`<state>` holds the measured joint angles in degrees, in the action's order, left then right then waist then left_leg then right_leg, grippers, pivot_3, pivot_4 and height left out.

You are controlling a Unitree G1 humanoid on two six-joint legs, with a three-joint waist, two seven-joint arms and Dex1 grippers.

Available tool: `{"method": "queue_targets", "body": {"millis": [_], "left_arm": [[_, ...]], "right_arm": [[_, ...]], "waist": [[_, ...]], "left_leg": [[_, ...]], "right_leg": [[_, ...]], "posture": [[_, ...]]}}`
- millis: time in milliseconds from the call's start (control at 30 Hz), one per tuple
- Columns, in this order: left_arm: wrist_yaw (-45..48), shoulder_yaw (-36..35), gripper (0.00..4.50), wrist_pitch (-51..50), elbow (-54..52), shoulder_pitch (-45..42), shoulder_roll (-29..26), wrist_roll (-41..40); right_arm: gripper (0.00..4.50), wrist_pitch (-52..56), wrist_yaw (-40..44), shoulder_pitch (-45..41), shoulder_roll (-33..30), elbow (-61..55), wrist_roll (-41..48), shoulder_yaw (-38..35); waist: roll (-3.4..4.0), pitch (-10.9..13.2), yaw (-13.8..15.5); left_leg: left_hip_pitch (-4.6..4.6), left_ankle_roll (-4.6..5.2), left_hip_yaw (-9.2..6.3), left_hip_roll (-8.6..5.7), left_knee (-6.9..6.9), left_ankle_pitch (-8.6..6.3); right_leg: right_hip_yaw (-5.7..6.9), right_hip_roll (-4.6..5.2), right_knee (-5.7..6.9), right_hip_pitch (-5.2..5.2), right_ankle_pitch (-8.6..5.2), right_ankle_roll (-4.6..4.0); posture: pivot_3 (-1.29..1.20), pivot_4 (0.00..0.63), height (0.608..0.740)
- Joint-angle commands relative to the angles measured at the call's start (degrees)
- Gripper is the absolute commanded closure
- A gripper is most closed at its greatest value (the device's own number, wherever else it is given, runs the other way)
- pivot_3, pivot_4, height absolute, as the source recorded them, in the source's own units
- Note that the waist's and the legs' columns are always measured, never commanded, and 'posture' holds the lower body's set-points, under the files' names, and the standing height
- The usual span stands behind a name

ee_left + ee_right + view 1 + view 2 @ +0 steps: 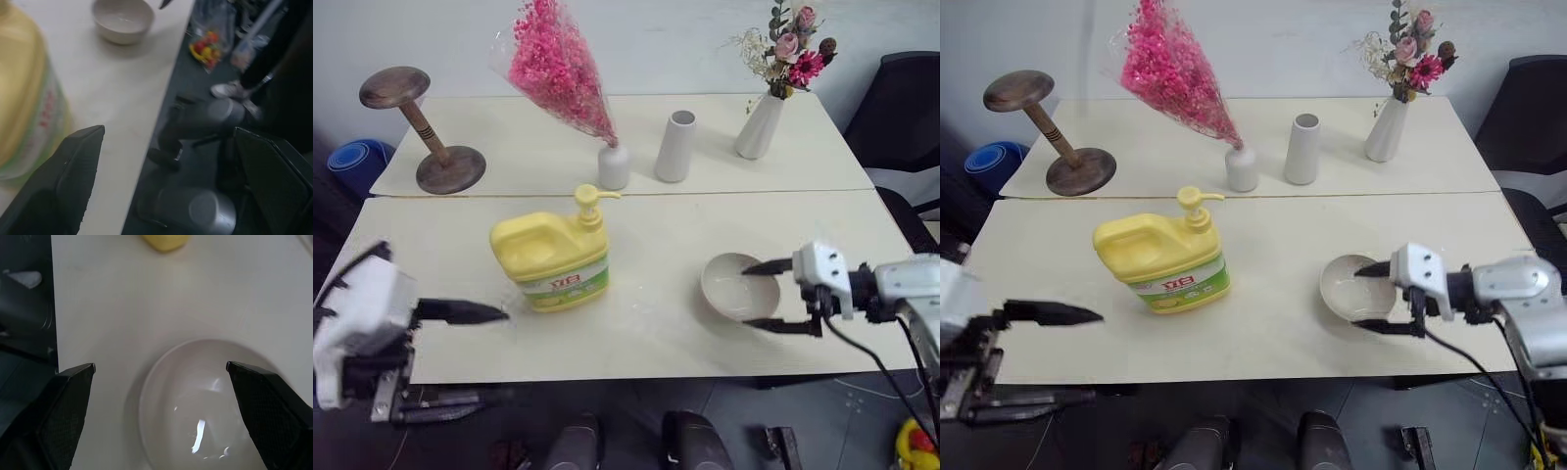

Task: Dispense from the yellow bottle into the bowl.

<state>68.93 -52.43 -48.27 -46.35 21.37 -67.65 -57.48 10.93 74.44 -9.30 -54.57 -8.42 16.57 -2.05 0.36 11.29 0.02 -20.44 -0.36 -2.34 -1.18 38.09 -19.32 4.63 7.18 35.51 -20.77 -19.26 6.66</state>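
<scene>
The yellow bottle stands upright left of centre on the near table, its pump spout pointing right. The bowl sits to its right, near the front edge. My right gripper is open, with one finger over the bowl's inside and the other just outside its front rim; whether it touches, I cannot tell. The right wrist view has part of the bowl between the two spread fingers. My left gripper is open at the table's front left edge, pointing right, a short gap left of the bottle. Its lower finger is out past the table's front edge.
On the back table stand a wooden stand, a small white vase with pink flowers, a tall white vase and a white vase with a bouquet. A black chair is at the right.
</scene>
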Motion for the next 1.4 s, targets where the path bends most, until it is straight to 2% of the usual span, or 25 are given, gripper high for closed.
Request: {"method": "queue_targets", "body": {"millis": [33, 167, 233, 500, 533, 600, 767, 900, 1033, 1133, 1233, 1300, 1400], "left_arm": [[0.82, 3.56, 0.00, 3.33, 0.15, -0.92, -0.12, 4.41], [-0.47, 9.02, 0.00, 6.46, 2.20, -3.89, -0.07, 8.85], [-1.25, 10.57, 0.00, 6.29, 2.19, -5.65, 0.08, 7.94], [-3.78, 15.56, 0.00, 5.55, 3.06, -11.59, 0.08, 7.56], [-4.30, 16.10, 0.00, 5.44, 3.34, -12.47, 0.06, 7.43], [-5.23, 16.46, 0.00, 4.60, 3.61, -13.99, 0.28, 6.17], [-7.14, 16.60, 0.00, 3.22, 3.86, -15.74, 0.96, 4.25], [-9.23, 16.91, 0.00, 2.17, 4.84, -18.31, 1.43, 2.04], [-16.85, 16.68, 0.00, -1.27, 12.36, -30.94, 0.44, -9.41], [-21.42, 19.12, 0.00, -2.93, 18.16, -40.20, -0.43, -12.99], [-21.55, 24.09, 0.00, -1.78, 24.72, -48.39, -1.86, -9.18], [-18.08, 28.56, 0.00, 1.29, 27.19, -50.54, -3.27, -3.12], [-15.50, 36.64, 0.57, 4.44, 31.96, -56.44, -2.44, 3.80]], "right_arm": [[0.02, -4.89, -3.45, 1.47, 1.05, 0.91, -4.55, 1.47], [1.27, -7.09, -9.00, 0.63, 4.23, 5.83, -9.59, 4.36], [1.97, -8.60, -10.22, 0.89, 5.15, 6.93, -11.00, 5.33], [1.97, -12.86, -12.88, 1.25, 6.95, 9.62, -14.29, 7.78], [2.15, -13.63, -13.09, 1.09, 7.11, 10.03, -14.22, 7.65], [2.57, -14.48, -12.01, 1.05, 7.08, 10.27, -12.96, 7.49], [4.35, -16.17, -11.08, 0.29, 6.70, 10.96, -12.74, 7.68], [4.46, -15.85, -9.66, -2.34, 6.34, 9.86, -12.09, 7.77], [4.46, -9.90, -2.22, -13.98, 6.05, 6.36, -9.35, 10.55], [4.46, -5.51, 1.31, -21.94, 7.16, 6.17, -8.26, 12.73], [4.46, 1.54, 5.57, -32.18, 9.37, 6.27, -7.06, 16.13], [4.46, 2.96, 7.08, -38.09, 11.77, 8.19, -7.62, 18.27], [4.50, 3.54, 8.18, -47.10, 16.51, 13.49, -10.03, 22.03]], "waist": [[0.01, 0.00, -0.06], [-0.02, -0.01, -0.12], [-0.02, 0.00, -0.11], [-0.02, -0.01, -0.08], [-0.02, -0.01, -0.09], [-0.02, 0.00, -0.08], [-0.04, -0.02, -0.24], [-0.08, -0.02, -0.09], [-0.12, 0.05, -0.19], [-0.12, 0.04, -0.28], [-0.14, 0.06, -0.28], [-0.14, 0.06, -0.43], [-0.15, 0.06, -0.70]], "left_leg": [[0.00, 0.02, 0.05, 0.00, 0.01, 0.02], [0.22, 0.03, 0.24, 0.07, 0.02, 0.10], [0.21, 0.02, 0.23, 0.12, 0.02, 0.10], [-0.09, -0.05, 0.14, 0.18, -0.04, 0.04], [-0.09, -0.05, 0.15, 0.18, -0.03, 0.04], [-0.08, -0.05, 0.16, 0.19, 0.02, 0.05], [-0.02, -0.07, 0.19, 0.22, 0.04, 0.06], [0.03, -0.09, 0.20, 0.27, 0.03, 0.06], [-0.05, -0.10, 0.19, 0.27, 0.18, 0.10], [-0.01, -0.16, 0.20, 0.29, 0.10, 0.14], [-0.20, -0.23, 0.17, 0.32, 0.02, 0.12], [-0.35, -0.23, 0.15, 0.31, 0.02, 0.12], [-0.61, -0.21, 0.17, 0.20, 0.09, 0.12]], "right_leg": [[-0.05, -0.02, 0.02, -0.01, 0.00, 0.00], [-0.35, -0.21, 0.02, 0.10, 0.00, -0.01], [-0.57, -0.32, 0.03, 0.06, 0.00, -0.02], [-0.97, -0.53, 0.13, -0.36, 0.00, -0.02], [-0.97, -0.53, 0.14, -0.36, 0.00, -0.02], [-0.98, -0.55, 0.17, -0.35, 0.00, -0.02], [-1.04, -0.57, 0.28, -0.35, 0.00, -0.02], [-1.06, -0.61, 0.29, -0.32, 0.00, -0.02], [-1.07, -0.60, 0.35, -0.37, 0.02, -0.05], [-1.10, -0.63, 0.45, -0.48, 0.04, -0.06], [-1.06, -0.70, 0.49, -0.73, 0.03, -0.07], [-0.99, -0.72, 0.54, -0.85, 0.03, -0.07], [-0.72, -0.73, 0.53, -1.01, 0.06, -0.01]], "posture": [[0.00, 0.150, 0.740], [0.00, 0.150, 0.740], [0.00, 0.150, 0.740], [0.00, 0.150, 0.740], [0.00, 0.150, 0.740], [0.00, 0.150, 0.740], [0.00, 0.150, 0.740], [0.00, 0.150, 0.740], [0.00, 0.150, 0.740], [0.00, 0.150, 0.740], [0.00, 0.150, 0.740], [0.00, 0.150, 0.740], [0.00, 0.150, 0.740]]}}
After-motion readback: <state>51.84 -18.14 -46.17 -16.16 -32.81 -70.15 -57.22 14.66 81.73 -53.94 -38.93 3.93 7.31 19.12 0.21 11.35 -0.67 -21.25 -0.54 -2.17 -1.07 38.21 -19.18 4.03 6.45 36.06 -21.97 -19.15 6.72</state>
